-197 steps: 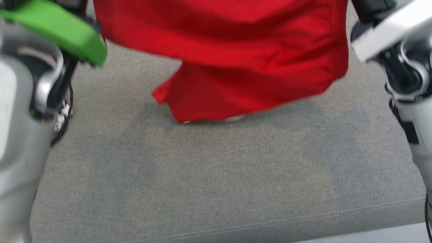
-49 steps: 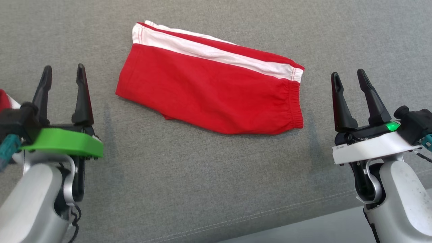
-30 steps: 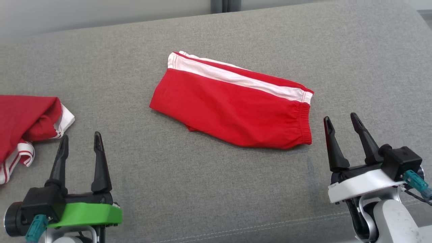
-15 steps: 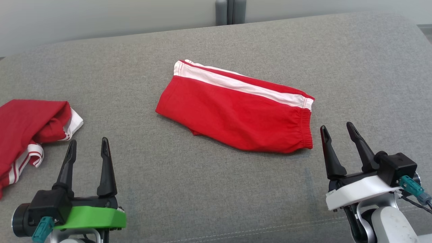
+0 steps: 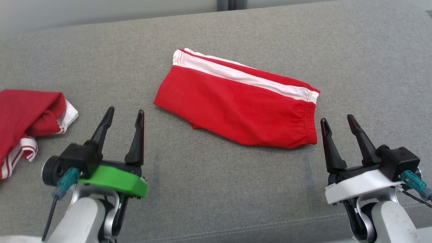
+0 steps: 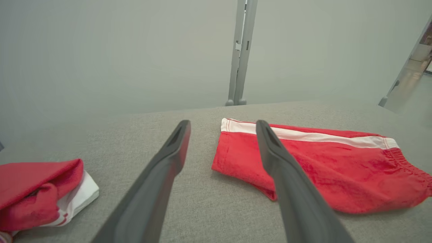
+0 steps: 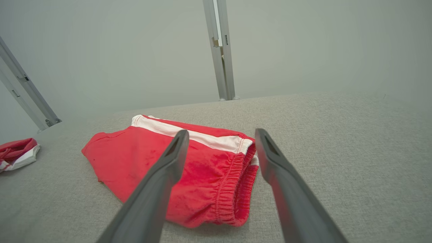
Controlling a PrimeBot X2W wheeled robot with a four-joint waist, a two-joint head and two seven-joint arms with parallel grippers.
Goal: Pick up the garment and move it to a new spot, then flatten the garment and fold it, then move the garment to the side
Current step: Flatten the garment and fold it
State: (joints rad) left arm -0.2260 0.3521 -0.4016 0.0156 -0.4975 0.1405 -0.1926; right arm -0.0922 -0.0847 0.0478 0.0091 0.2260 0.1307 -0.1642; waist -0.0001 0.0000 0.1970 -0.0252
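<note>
The garment (image 5: 236, 101), red shorts with a white side stripe, lies folded in half on the grey cushion (image 5: 216, 189); its elastic waistband points right. In the left wrist view the garment (image 6: 320, 165) sits ahead and right of my fingers. In the right wrist view its waistband (image 7: 233, 189) lies just ahead between my fingers. My left gripper (image 5: 125, 114) is open, hovering near the garment's lower left corner with nothing in it. My right gripper (image 5: 335, 121) is open and empty, just right of the waistband.
A second red and white garment (image 5: 27, 125) lies crumpled at the cushion's left edge, seen again in the left wrist view (image 6: 37, 195). A pale wall with a metal post (image 6: 241, 50) stands behind the cushion. The cushion's stitched front seam (image 5: 236, 229) runs below both grippers.
My left gripper has moved right and forward toward the garment's left corner. The right gripper has hardly shifted in the last moment, after coming down earlier. The camera dipped slightly. Several seconds earlier the garment hung in the air.
</note>
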